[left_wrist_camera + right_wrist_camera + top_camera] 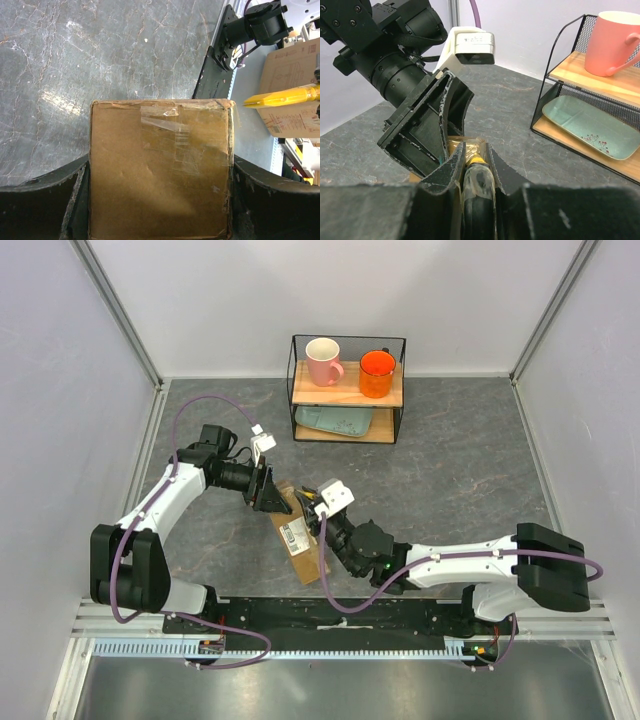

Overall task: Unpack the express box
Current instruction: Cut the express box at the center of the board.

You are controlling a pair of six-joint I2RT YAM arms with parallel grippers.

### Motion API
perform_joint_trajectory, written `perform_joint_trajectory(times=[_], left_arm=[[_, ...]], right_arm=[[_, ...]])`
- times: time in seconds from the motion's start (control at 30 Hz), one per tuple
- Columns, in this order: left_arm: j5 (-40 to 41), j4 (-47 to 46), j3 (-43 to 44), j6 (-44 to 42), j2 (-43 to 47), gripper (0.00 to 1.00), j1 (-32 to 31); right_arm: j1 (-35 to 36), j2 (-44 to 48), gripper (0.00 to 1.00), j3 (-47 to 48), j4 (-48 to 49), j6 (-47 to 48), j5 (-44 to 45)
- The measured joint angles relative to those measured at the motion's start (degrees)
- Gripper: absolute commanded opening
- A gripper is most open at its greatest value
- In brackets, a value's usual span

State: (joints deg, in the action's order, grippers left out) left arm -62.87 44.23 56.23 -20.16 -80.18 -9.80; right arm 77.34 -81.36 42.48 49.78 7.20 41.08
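we have the express box (305, 558) clamped across its width in the left gripper (268, 488), jaws spread wide with a finger pressed to each long side, as the left wrist view shows. from that gripper the box runs toward the front of the table, its long axis crosswise to the fingers, and the far short end carries clear tape (172, 127) over the flap seam. the right gripper (476, 150) is closed down narrow on a slim yellow and black handle, which we take to be the yellow utility knife (478, 169), though its tip is hidden behind our own fingers. this gripper sits just beside the left one, over the held end of the box and facing the left jaws nearly head on. so the box lies below and just ahead of the knife hand, with its length trailing toward the front of the table. we judge the cut must follow that long axis, drawing away from the left fingers rather than toward them
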Motion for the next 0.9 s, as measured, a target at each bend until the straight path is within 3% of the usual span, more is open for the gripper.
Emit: perform_joint_trajectory(times=[0.47,0.9], left_arm=[[0.0,0.13,-0.17,0.02,0.11,0.23,-0.31],[1.68,0.44,-1.57,3.67,0.87,0.18,-1.97]], right_arm=[[0.28,0.28,0.0,-4.61,3.17,-4.02,0.46],[5.27,0.83,0.0,-5.18,1.09,-3.1,7.54]])
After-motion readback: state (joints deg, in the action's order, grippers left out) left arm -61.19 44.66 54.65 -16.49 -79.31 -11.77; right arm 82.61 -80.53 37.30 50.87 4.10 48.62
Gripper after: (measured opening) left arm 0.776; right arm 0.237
